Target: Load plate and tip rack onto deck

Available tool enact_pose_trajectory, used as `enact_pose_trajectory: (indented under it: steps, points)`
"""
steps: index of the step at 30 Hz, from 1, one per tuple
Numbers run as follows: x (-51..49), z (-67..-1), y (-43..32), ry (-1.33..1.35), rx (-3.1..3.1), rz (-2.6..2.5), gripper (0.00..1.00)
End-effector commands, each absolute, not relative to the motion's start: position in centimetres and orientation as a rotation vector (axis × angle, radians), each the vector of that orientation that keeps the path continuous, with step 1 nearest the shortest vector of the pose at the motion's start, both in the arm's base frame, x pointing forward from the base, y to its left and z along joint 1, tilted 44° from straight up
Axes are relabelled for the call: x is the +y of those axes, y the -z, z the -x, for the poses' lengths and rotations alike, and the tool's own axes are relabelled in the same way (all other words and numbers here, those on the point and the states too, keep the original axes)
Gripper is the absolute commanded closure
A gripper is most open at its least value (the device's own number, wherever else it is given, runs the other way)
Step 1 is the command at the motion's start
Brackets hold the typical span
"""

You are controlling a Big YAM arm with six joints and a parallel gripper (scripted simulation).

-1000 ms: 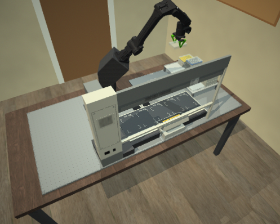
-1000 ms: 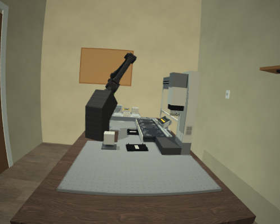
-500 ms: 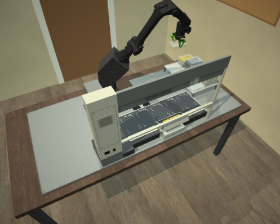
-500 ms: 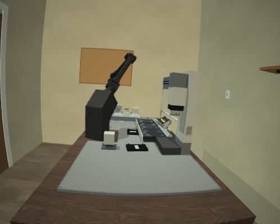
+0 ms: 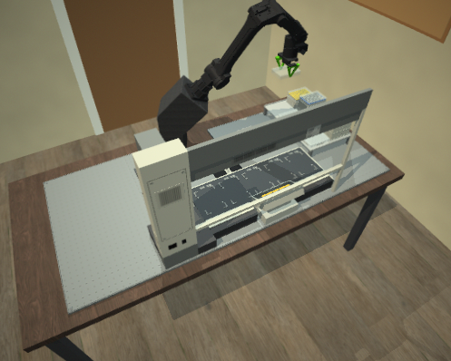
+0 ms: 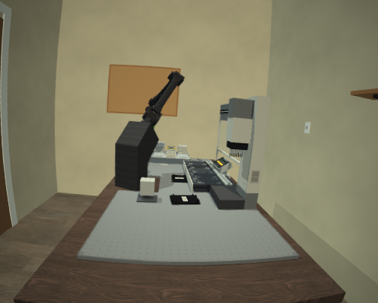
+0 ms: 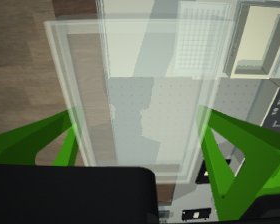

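While our pincer (image 5: 289,66) hangs high above the shelf (image 5: 239,124), it is squeezing a clear cover (image 7: 136,95) by its two long sides. The green fingers stand wide because the cover fills the gap between them. In the wrist view we look right through the cover and see a pale rack (image 7: 203,40) and a cream item (image 7: 258,42) on the shelf far below.

From the top, a yellow rack (image 5: 299,93) and a blue rack (image 5: 313,97) sit side by side at the far end of the shelf, almost under the cover.

We think we are in the cover-off step for a tip rack. The cover has to end lying flat on the shelf. So next we must find a free part of the shelf, or another cover there, come down slowly, keep the cover level, and only then let go.
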State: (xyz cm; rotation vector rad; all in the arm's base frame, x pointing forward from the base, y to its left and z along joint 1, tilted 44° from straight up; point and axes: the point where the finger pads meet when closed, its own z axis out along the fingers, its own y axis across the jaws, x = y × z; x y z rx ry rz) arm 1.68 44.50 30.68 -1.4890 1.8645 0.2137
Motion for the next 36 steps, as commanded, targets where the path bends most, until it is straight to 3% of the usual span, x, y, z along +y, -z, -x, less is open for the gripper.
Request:
enact_pose_trajectory:
  steps: [1, 36]
  points:
    - [44.7, -1.3, -32.5, -0.257, 1.849, 1.47, 1.0]
    - [46.4, -3.2, -28.7, -0.216, 1.858, 1.487, 1.0]
